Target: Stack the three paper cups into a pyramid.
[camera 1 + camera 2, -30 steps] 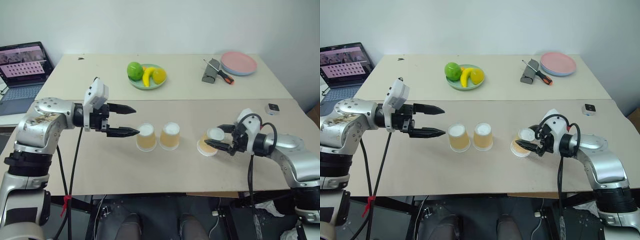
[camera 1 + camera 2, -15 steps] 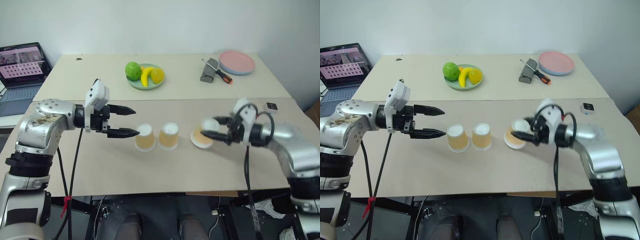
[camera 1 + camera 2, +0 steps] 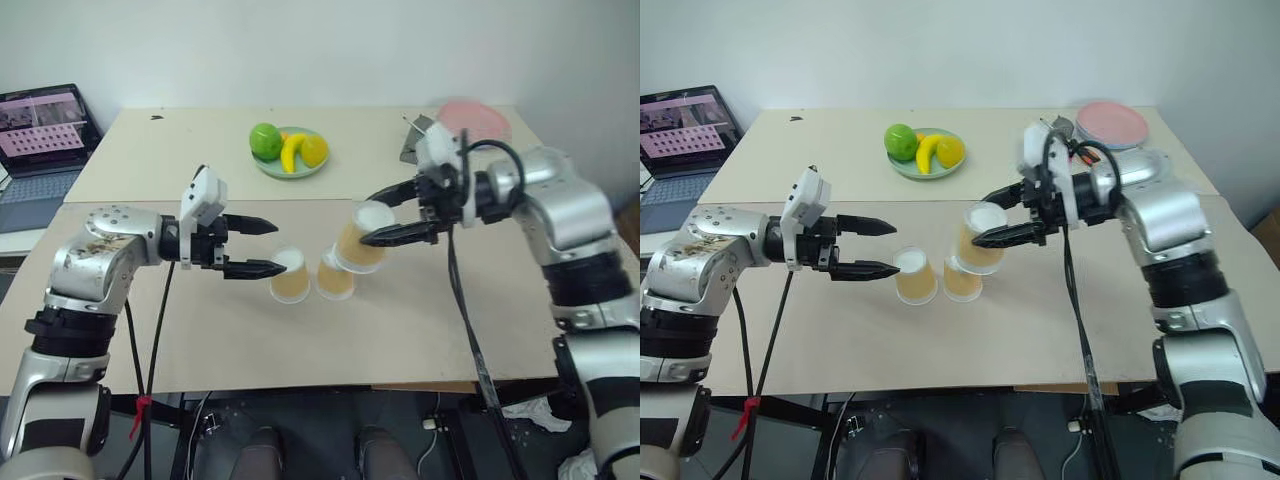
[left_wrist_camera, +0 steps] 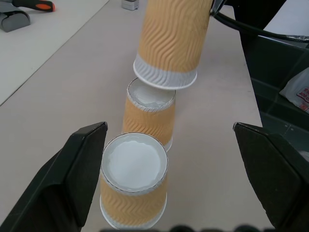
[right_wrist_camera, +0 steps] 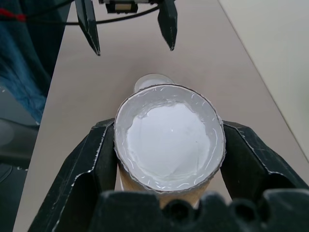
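Two paper cups stand upside down side by side mid-table: the left cup and the right cup. The third paper cup hangs tilted in the air, base up, just above the right one, with my right gripper shut on its sides. In the right wrist view that cup sits between both fingers. My left gripper is open and holds nothing. It hovers just left of the left cup and points at it. The left wrist view looks along both standing cups to the held one.
A green plate of fruit sits at the back centre. At the back right a pink plate lies partly behind my right arm. A laptop stands off the table's left side.
My right gripper has lifted the third cup off the table at the right and carried it up and left, to above the right standing cup. The left gripper has stayed put.
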### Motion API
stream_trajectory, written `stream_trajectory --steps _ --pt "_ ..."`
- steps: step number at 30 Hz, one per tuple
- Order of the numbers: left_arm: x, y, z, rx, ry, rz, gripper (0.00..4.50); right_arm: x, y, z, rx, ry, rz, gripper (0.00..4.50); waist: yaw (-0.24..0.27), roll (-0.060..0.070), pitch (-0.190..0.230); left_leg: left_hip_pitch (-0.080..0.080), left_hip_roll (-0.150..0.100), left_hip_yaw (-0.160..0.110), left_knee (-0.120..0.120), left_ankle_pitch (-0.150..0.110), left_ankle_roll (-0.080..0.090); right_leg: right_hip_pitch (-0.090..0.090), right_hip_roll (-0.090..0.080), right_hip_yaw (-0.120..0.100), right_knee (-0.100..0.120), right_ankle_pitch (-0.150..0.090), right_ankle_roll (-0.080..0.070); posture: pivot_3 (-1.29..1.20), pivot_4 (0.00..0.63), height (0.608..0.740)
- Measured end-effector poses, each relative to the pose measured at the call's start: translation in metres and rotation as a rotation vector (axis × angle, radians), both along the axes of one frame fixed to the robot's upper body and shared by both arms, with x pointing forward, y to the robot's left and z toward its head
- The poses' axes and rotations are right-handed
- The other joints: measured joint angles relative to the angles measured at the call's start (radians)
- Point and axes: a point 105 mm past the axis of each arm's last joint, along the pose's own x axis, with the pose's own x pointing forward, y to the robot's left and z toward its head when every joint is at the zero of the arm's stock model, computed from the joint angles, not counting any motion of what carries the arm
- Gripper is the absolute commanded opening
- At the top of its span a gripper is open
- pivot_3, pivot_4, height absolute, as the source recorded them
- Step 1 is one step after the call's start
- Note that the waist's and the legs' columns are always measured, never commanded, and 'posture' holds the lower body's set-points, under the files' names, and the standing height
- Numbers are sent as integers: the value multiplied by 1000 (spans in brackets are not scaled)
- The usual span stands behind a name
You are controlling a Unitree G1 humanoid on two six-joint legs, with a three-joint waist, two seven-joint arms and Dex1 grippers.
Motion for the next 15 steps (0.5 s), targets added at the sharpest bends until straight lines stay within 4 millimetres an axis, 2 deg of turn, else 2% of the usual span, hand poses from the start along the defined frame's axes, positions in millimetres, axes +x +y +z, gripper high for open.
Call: stream_trajectory --steps 4,6,15 --pt "-1 0 0 -1 -6 2 4500 1 22 8 -23 -40 80 2754 -1 0 0 0 0 -1 0 0 0 -1 0 0 1 0 0 0 150 740" --pt "-2 0 0 0 -6 5 4500 0 29 5 -44 -36 110 2754 0 0 0 0 0 -1 0 0 0 -1 0 0 1 0 0 0 150 740" --pt "-5 0 -2 -1 0 1 4500 1 34 5 -73 -33 148 2754 8 1 0 0 0 -1 0 0 0 -1 0 0 1 0 0 0 150 740"
